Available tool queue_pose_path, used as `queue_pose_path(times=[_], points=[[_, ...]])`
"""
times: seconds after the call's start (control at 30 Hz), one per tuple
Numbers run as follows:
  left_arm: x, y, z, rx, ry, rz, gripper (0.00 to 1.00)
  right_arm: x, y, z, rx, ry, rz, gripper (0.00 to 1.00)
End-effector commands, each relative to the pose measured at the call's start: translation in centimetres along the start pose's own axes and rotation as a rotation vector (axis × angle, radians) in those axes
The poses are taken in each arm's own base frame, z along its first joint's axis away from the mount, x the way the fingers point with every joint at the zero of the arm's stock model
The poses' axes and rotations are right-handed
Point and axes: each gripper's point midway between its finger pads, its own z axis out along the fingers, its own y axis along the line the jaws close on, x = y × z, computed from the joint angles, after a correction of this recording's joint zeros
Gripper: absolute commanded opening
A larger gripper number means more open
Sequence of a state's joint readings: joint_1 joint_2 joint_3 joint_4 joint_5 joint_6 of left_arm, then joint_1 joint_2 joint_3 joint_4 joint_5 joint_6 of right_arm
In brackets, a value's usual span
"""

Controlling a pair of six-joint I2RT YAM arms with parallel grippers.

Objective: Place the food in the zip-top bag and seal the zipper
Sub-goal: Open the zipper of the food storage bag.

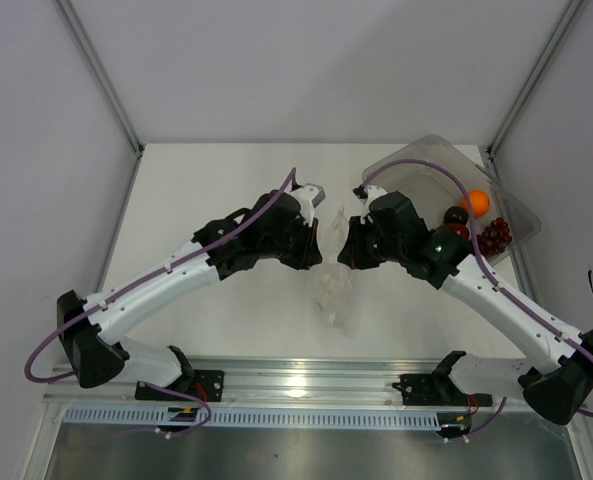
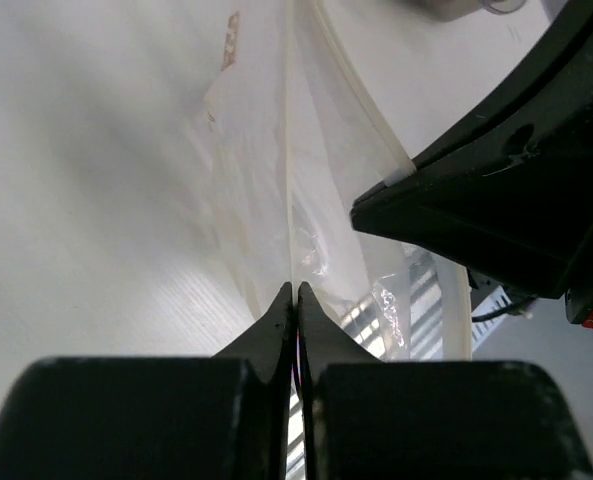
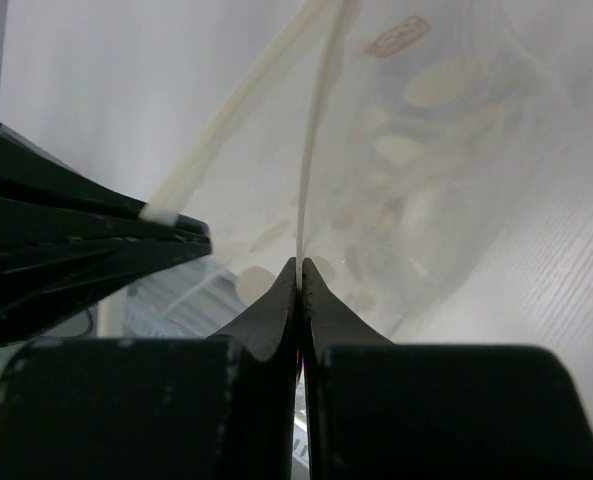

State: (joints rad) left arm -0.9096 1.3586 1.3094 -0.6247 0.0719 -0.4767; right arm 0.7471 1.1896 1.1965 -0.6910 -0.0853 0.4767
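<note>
The clear zip-top bag (image 1: 334, 288) hangs between my two grippers over the table's middle. My left gripper (image 1: 319, 246) is shut on one lip of the bag's mouth, seen in the left wrist view (image 2: 296, 290). My right gripper (image 1: 349, 246) is shut on the other lip, seen in the right wrist view (image 3: 300, 265). The zipper strip (image 2: 361, 100) runs from one gripper to the other (image 3: 236, 100), and the mouth is parted. The orange ball (image 1: 476, 202), dark red grapes (image 1: 494, 236), a dark plum-like ball (image 1: 456, 214) and a purple-red ball (image 1: 454, 231) lie in the clear bin.
The rigid clear bin (image 1: 426, 165) stands at the back right, partly under the right arm. White walls and metal posts close in the table on three sides. A metal rail with the arm bases runs along the near edge (image 1: 306, 385).
</note>
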Motion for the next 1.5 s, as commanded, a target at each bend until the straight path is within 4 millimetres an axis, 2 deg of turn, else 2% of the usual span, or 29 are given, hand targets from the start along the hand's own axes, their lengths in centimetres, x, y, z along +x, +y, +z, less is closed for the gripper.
queue_pose_path(times=[0.0, 0.27, 0.37, 0.43, 0.63, 0.73, 0.77, 0.8, 0.83, 0.87, 0.93, 0.97, 1.07, 1.13, 1.2, 1.27, 1.3, 1.33, 1.43, 1.47], points=[[-2.4, 0.9, -2.7, -0.098, -0.074, 0.05, 0.0, -1.3, -0.5, -0.7, 0.054, -0.036, -0.025, 0.0], [-3.3, 4.5, -6.8, -0.322, -0.101, 0.078, 0.01, -0.8, -1.2, 0.6, 0.098, 0.01, -0.024, 0.0], [-3.3, 4.7, -7.4, -0.334, -0.108, 0.073, 0.01, -0.8, -2.2, 1.1, 0.17, 0.018, 0.011, 0.0], [-3.4, 4.9, -7.6, -0.345, -0.119, 0.067, 0.01, -0.1, -3.6, 2.0, 0.254, 0.059, 0.037, 0.0], [-3.0, 5.2, -6.5, -0.359, -0.087, 0.087, 0.01, 0.4, -5.5, 3.5, 0.36, 0.082, 0.041, 0.0], [-2.7, 4.9, -5.0, -0.34, -0.054, 0.097, 0.01, 0.4, -5.3, 3.8, 0.343, 0.08, 0.037, 0.08], [-2.7, 4.8, -4.7, -0.333, -0.05, 0.1, 0.0, 0.3, -5.2, 3.8, 0.332, 0.075, 0.031, 0.18], [-2.6, 4.8, -4.0, -0.331, -0.04, 0.107, 0.01, 0.1, -4.7, 3.8, 0.307, 0.067, 0.026, 0.22], [-2.5, 4.7, -3.6, -0.32, -0.034, 0.108, 0.01, -0.1, -4.4, 3.3, 0.286, 0.053, 0.018, 0.26], [-2.6, 4.7, -3.3, -0.317, -0.032, 0.111, 0.01, -0.3, -4.1, 3.1, 0.266, 0.041, 0.007, 0.37], [-2.7, 4.6, -2.6, -0.302, -0.029, 0.105, 0.01, -1.1, -3.6, 1.9, 0.242, 0.005, -0.001, 0.49], [-2.8, 4.6, -2.4, -0.294, -0.028, 0.105, 0.01, -1.2, -3.3, 1.4, 0.225, -0.003, -0.015, 0.6], [-3.2, 4.7, -1.6, -0.272, -0.027, 0.096, 0.01, -1.7, -2.8, -0.6, 0.202, -0.035, -0.017, 0.78], [-3.7, 4.7, -1.3, -0.262, -0.035, 0.09, 0.01, -1.9, -2.7, -1.7, 0.2, -0.047, -0.016, 0.83], [-4.1, 4.6, -1.3, -0.251, -0.04, 0.086, 0.01, -2.7, -2.6, -3.8, 0.206, -0.092, -0.002, 0.89], [-4.6, 4.3, -1.3, -0.239, -0.053, 0.084, 0.01, -3.7, -4.3, -5.5, 0.273, -0.137, 0.042, 0.99], [-4.6, 4.2, -1.2, -0.23, -0.051, 0.084, 0.0, -4.1, -5.0, -6.5, 0.288, -0.16, 0.062, 0.99], [-4.8, 4.1, -1.0, -0.223, -0.055, 0.086, 0.01, -4.8, -7.1, -7.2, 0.342, -0.179, 0.106, 0.99], [-4.4, 3.6, -0.6, -0.193, -0.039, 0.084, 0.01, -5.3, -11.0, -8.6, 0.446, -0.201, 0.157, 0.99], [-4.2, 3.4, -0.1, -0.177, -0.032, 0.083, 0.01, -5.9, -13.4, -9.5, 0.503, -0.231, 0.21, 0.99]])
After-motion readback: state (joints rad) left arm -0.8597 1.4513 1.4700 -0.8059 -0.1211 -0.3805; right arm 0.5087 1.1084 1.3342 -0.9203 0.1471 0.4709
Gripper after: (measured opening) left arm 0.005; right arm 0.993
